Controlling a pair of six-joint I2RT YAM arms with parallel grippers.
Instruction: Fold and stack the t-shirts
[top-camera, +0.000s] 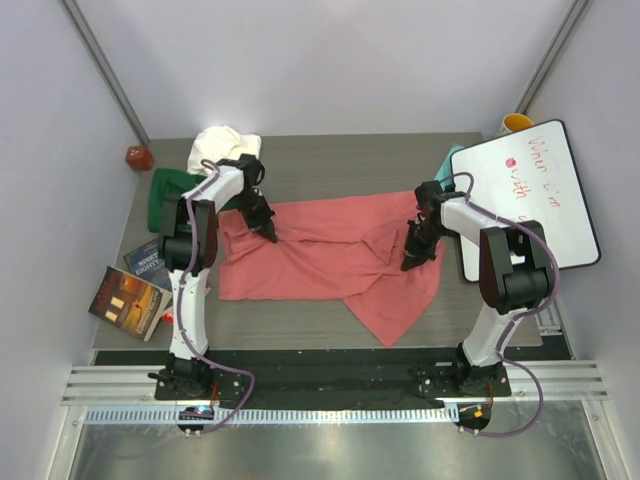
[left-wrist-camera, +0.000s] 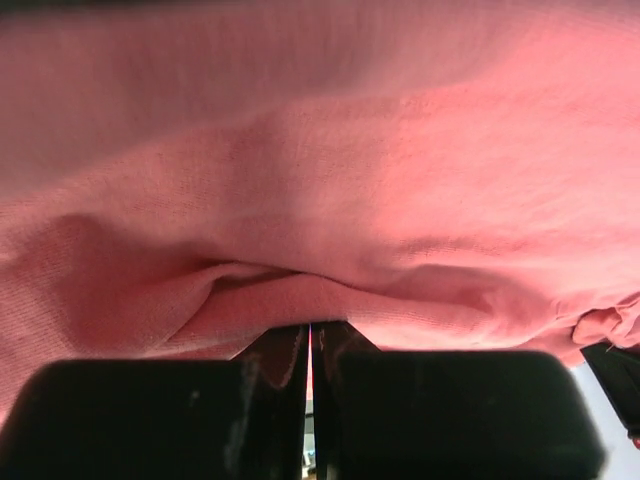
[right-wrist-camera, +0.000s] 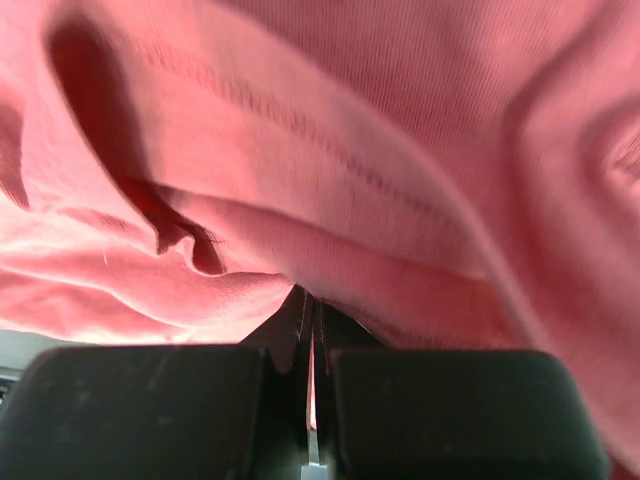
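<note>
A salmon-pink t-shirt (top-camera: 330, 260) lies rumpled across the middle of the table. My left gripper (top-camera: 268, 232) is down on its upper left edge. In the left wrist view the left gripper (left-wrist-camera: 310, 328) is shut, with a fold of the pink t-shirt (left-wrist-camera: 330, 200) pinched at its tips. My right gripper (top-camera: 412, 262) is down on the shirt's right side. In the right wrist view the right gripper (right-wrist-camera: 310, 300) is shut on a bunched fold of the pink t-shirt (right-wrist-camera: 400, 200). A dark green t-shirt (top-camera: 170, 190) and a cream-white t-shirt (top-camera: 222, 145) lie crumpled at the back left.
Two glossy books (top-camera: 128, 300) sit at the table's left edge. A small red object (top-camera: 138, 157) is at the back left corner. A whiteboard (top-camera: 530, 195) covers the back right, with a yellow cup (top-camera: 516, 123) behind it and something teal (top-camera: 447, 160) beside it.
</note>
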